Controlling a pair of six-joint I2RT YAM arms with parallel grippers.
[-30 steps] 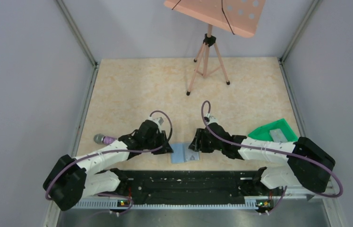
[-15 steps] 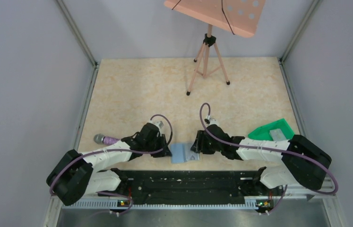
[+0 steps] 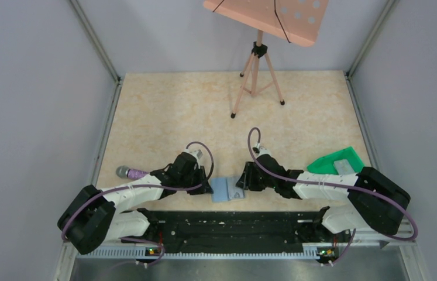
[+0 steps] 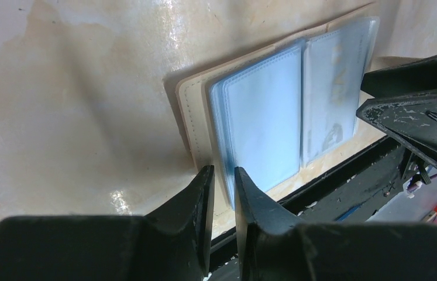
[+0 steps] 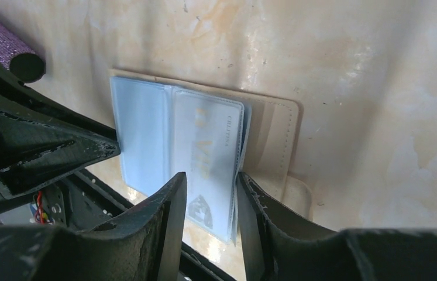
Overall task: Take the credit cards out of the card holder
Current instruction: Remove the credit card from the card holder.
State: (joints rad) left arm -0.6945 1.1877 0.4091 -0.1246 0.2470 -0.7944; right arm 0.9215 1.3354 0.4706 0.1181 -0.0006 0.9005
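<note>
Left claw (image 4: pixel 223 196) has its two fingers almost together. The near left edge of the card holder (image 4: pixel 262 117) runs into the slit between them, and to my eye it is pinching that edge to keep the holder from sliding. Right claw (image 5: pixel 210 202) has its fingers apart, one on either side of the near end of the right-hand panel. I can't say either finger is touching it.

The card holder lies opened flat on the worktop (image 3: pixel 175 111), close to the near edge and between the two arms. Its blue panels face up and the beige cover shows round the rim. A credit card (image 5: pixel 207 146) with gold lettering sits in the clear sleeve of the right panel. The left panel looks empty, though I wouldn't swear to it. Over by the right arm, a green tray (image 3: pixel 320 166) holds a pale grey rectangle (image 3: pixel 345 167), which looks like a card already taken out.

So the step in hand, as I read it, is getting hold of the card in the right sleeve. The next move calls for the right claw to close on the card alone, not on sleeve and cover together. It should then draw the card straight out along the pocket while the left claw anchors the holder. Which way the sleeve opens I can't make out.
</note>
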